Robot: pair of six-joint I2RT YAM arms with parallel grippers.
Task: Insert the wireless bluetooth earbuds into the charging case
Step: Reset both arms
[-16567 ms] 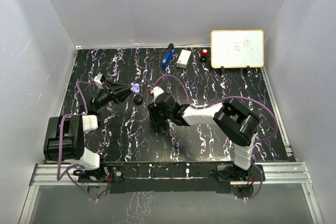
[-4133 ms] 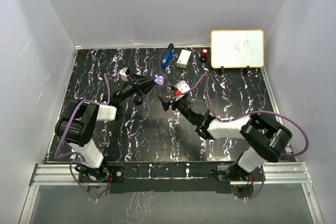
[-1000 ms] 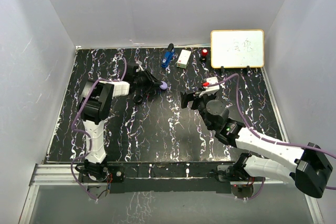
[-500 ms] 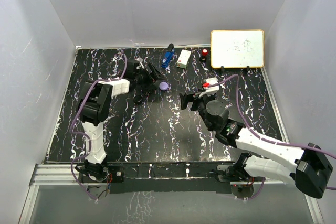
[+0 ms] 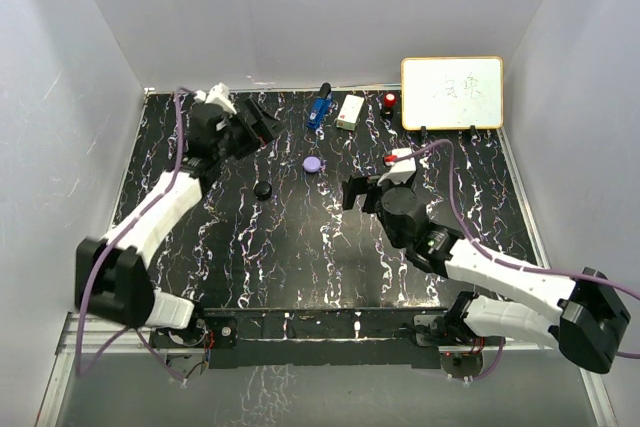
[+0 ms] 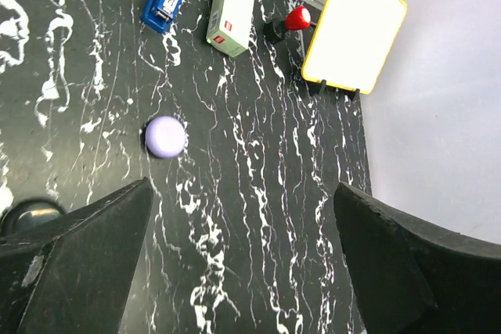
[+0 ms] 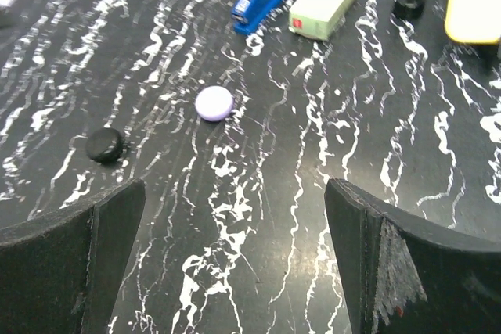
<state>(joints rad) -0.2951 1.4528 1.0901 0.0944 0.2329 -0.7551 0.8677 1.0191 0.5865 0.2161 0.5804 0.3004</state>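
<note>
the left pincer [image 6: 243, 193] and right pincer [image 7: 235, 189] are held wide, empty. the lavender puck [image 5: 312, 163] (seemingly the closed charging case) is seen on the worktop [image 5: 300, 247], near a black puck [image 5: 263, 189].

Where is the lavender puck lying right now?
In the top view, the lavender puck lies mid-table, right of and just beyond the black puck, on the arms' side of the blue gadget.

Marbled table [image 5: 330, 247]: lavender puck [image 5: 312, 163], maybe stapler [image 5: 319, 108]

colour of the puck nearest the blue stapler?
The puck is plain lavender. It shows best in the right wrist view.
</note>
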